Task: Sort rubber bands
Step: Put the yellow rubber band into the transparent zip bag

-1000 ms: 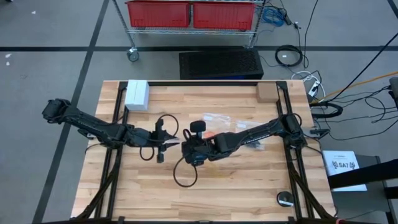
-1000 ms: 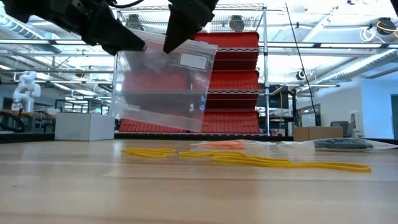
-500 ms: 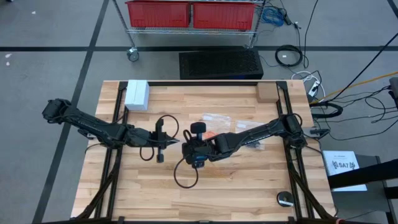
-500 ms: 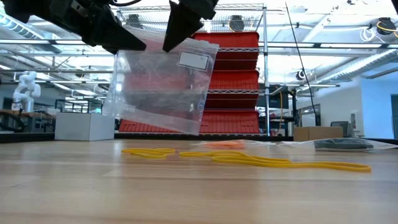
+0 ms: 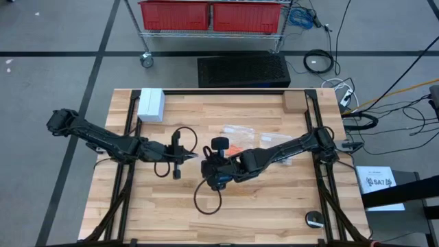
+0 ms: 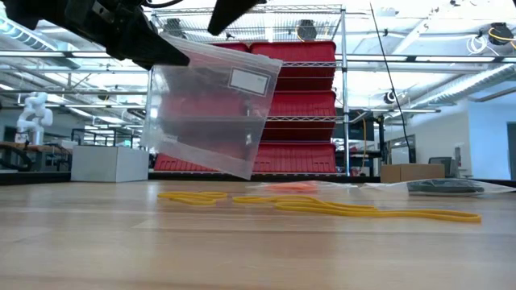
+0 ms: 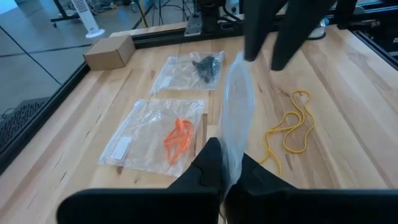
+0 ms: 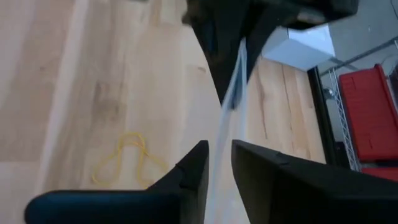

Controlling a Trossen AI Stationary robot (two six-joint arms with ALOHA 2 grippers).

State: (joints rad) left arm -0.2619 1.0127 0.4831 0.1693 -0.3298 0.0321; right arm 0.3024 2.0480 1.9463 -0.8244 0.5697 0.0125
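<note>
View of the work table [image 5: 274,206] as I am seeing it from the remote station.

- **Left gripper** [image 7: 225,171]: I am holding its fingers pressed together on one upper corner of a clear plastic bag [image 6: 210,113]. The bag is hanging tilted in the air above the middle of the table, its white label patch facing the low camera.
- **Right gripper** [image 8: 219,152]: it is hovering just beside the left one at the bag's top edge. Its fingers are standing slightly apart, with the bag's rim running through the gap between them. In the low view its tip is sitting above the bag and is not clamping it.
- **Rubber bands:** the yellow rubber bands [image 7: 289,127] are lying loose on the bare wood, below and beside the hanging bag.
- **Orange bands** [image 7: 177,138]: these are lying inside a second flat bag [image 7: 134,140] on the table.
- **Black bands** [image 7: 206,65]: these are lying inside a third bag [image 7: 177,71], farther off.
- **Edges of the table:** a white box [image 5: 151,104] and a cardboard box [image 7: 109,51] are sitting at the far corners.
</note>
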